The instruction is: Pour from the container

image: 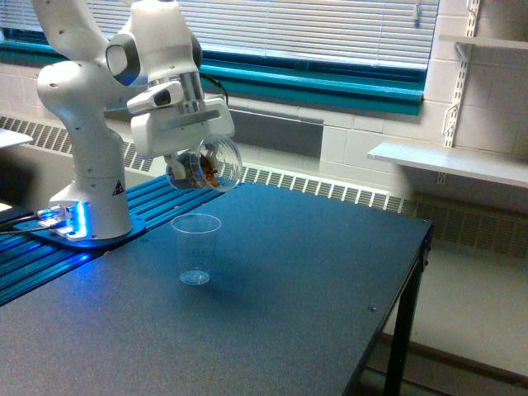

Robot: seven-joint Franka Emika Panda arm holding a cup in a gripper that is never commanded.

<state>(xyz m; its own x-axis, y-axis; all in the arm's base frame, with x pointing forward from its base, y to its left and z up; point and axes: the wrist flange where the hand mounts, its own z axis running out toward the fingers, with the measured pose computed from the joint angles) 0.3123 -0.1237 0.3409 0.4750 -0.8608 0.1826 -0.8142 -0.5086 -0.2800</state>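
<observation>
My gripper [188, 162] is shut on the container [208, 165], a clear rounded jar with brown bits inside. The jar hangs tipped on its side, its wide mouth facing the exterior view's right. It is above and a little behind a clear tapered plastic cup [196, 248] that stands upright on the dark table [313, 289]. The cup looks empty. The gripper's fingertips are mostly hidden behind the jar and the white hand.
The arm's white base [87, 194] stands on a blue-lit mount at the exterior view's left. The table's right edge [404, 289] drops to the floor. A radiator and window blinds run along the back wall, and a white shelf [450, 161] sits at the right.
</observation>
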